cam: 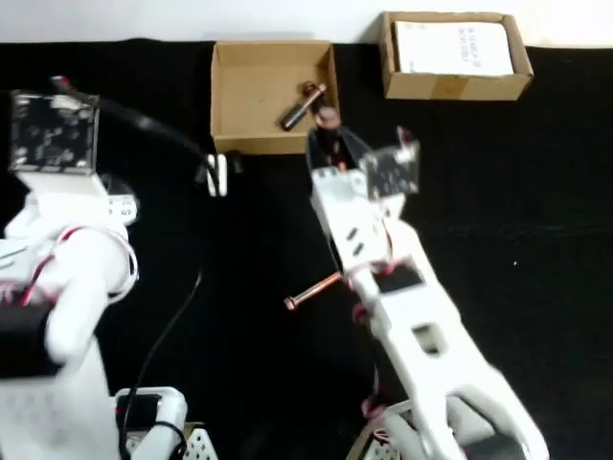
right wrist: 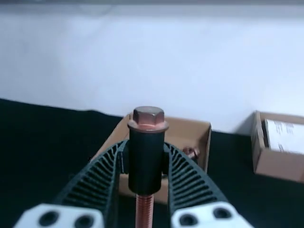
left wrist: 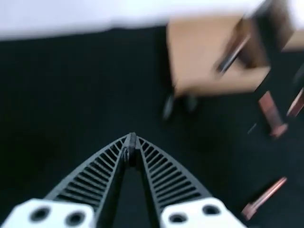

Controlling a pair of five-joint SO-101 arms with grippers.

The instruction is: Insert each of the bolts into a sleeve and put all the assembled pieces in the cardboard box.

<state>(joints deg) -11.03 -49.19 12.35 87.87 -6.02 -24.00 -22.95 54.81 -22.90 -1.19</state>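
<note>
Copper bolt point(right wrist: 148, 118) sits fully through a black sleeve point(right wrist: 145, 164), head on top, thread sticking out below. The right gripper point(right wrist: 145, 149) is clamped on the sleeve's sides, and the pair is held upright.

In the high view this held piece is at the front right corner of the cardboard box point(cam: 244, 96), about over the rim rather than the middle. Two assembled pieces point(cam: 302, 105) already lie inside the box. A loose bolt point(cam: 311, 289) lies on the black table point(cam: 536, 240) beside the right arm, well apart from the box. The left gripper point(left wrist: 131, 142) has its fingers together with nothing between them, and it hangs well to the left of the box.

Step in hand is probably the drop-off. To do it well:
- Carry the piece further over the box floor, clear of the front wall.
- Go low before opening.
- Release beside the pieces already there, not on them.

Risks are a rim hit, or the bolt sliding out if the piece tilts.

A second box with paper point(cam: 455, 86) stands to the side and is not the target.
</note>
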